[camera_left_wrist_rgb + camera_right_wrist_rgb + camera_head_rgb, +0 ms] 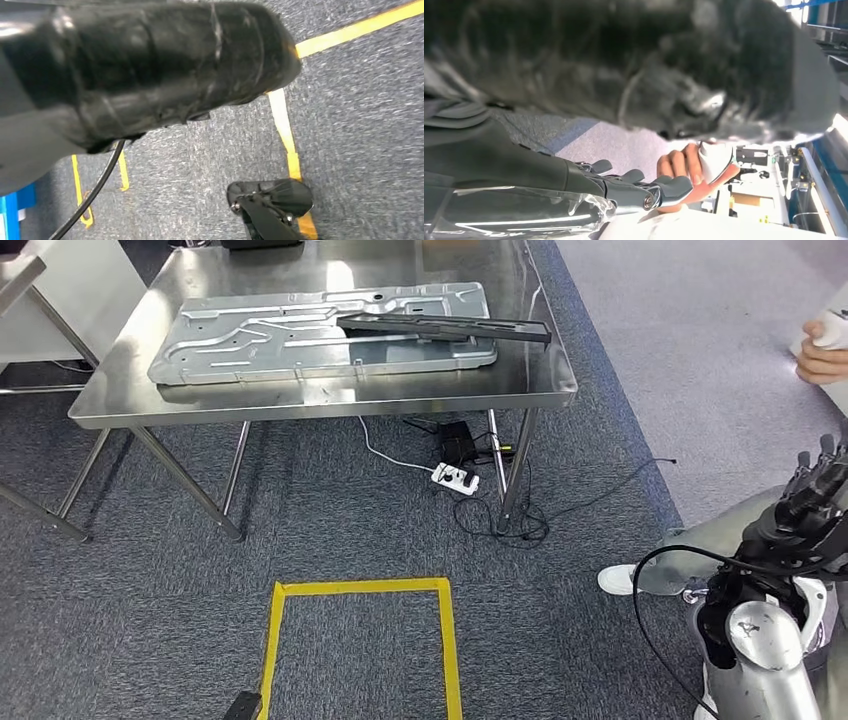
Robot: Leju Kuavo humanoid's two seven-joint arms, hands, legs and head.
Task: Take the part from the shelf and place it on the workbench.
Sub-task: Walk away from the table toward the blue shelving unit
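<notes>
Stainless-steel desk at upper centre of the head view, carrying a large stamped grey metal panel. Long dark part lying across the panel's right portion, its far end reaching past the panel edge toward the desk's right rim. No legible brand, label or writing on part, panel or desk.

Below the desk: white power strip with black cables on grey carpet. Yellow tape rectangle marked on the floor nearer the robot.

Right hand raised at the right edge, well apart from the desk, dark fingers extended and spread, holding nothing. Person's hand beyond it, gripping a white object.

Left hand: state cannot be told from the left wrist view, where a dark blurred mass hangs over carpet and yellow tape.
</notes>
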